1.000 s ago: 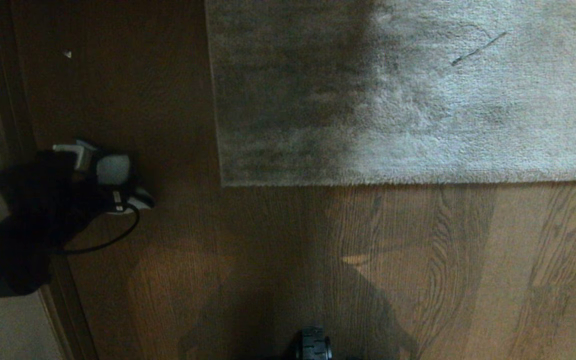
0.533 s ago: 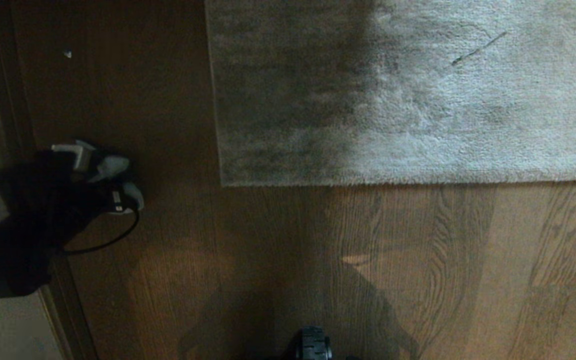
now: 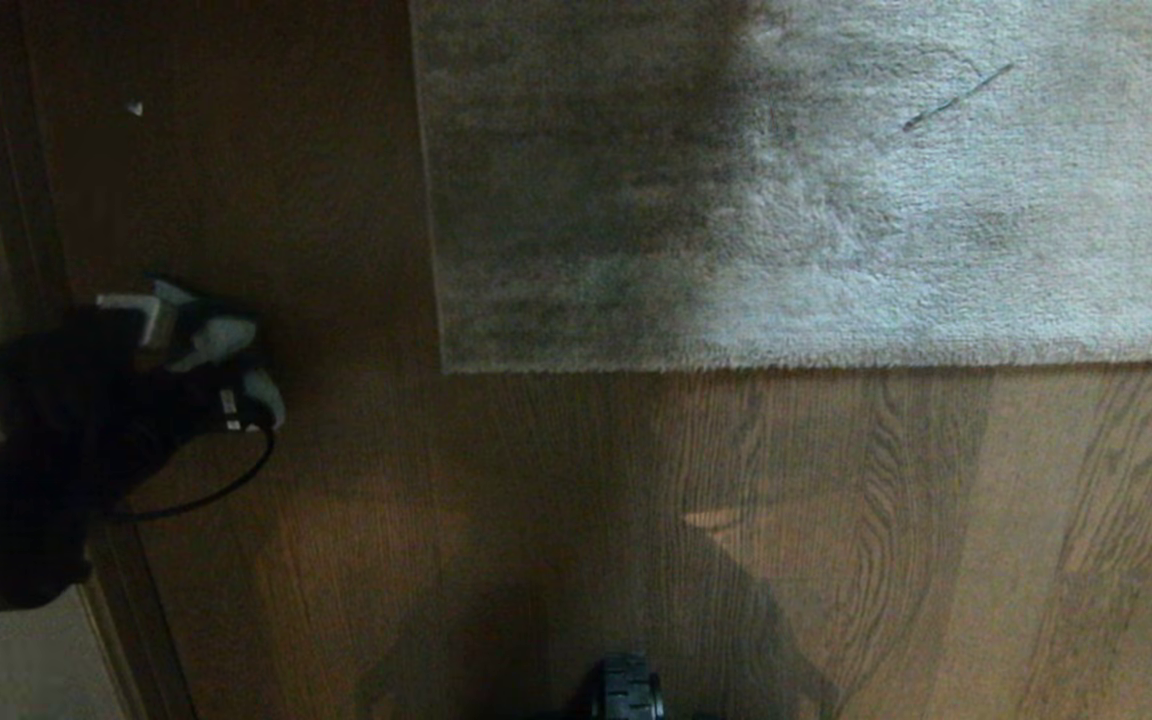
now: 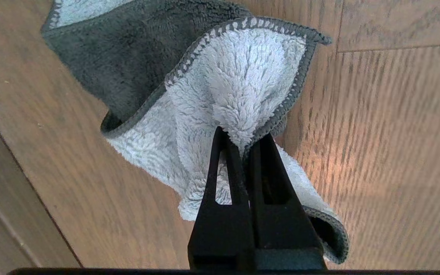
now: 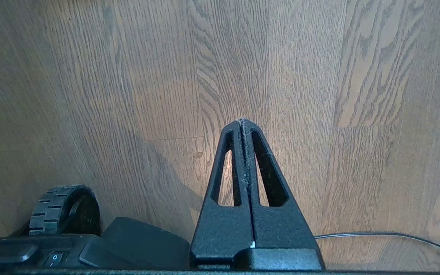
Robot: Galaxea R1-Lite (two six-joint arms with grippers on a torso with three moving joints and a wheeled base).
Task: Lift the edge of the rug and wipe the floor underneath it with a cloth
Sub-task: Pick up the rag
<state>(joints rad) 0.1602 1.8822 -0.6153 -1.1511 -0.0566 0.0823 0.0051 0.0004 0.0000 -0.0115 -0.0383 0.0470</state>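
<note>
- Left end effector [image 4: 245, 139] was wide open around the cloth [image 4: 239, 80] a second ago, now it's clamped on a fold of it.
- It sits low over the floor [image 3: 496, 520], well left of the rug edge [image 3: 736, 362], cloth partly bunched up.
- Right end effector [image 5: 243, 124] is pinched closed, empty, parked by the base.

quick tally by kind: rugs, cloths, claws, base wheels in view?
Rugs: 1, the rug flat on the floor
Cloths: 1, the cloth pinched in the left claw
Claws: 2, the left claw and the right claw, shut on nothing over bare floor
Base wheels: 1, the wheel
Total: 5
</note>
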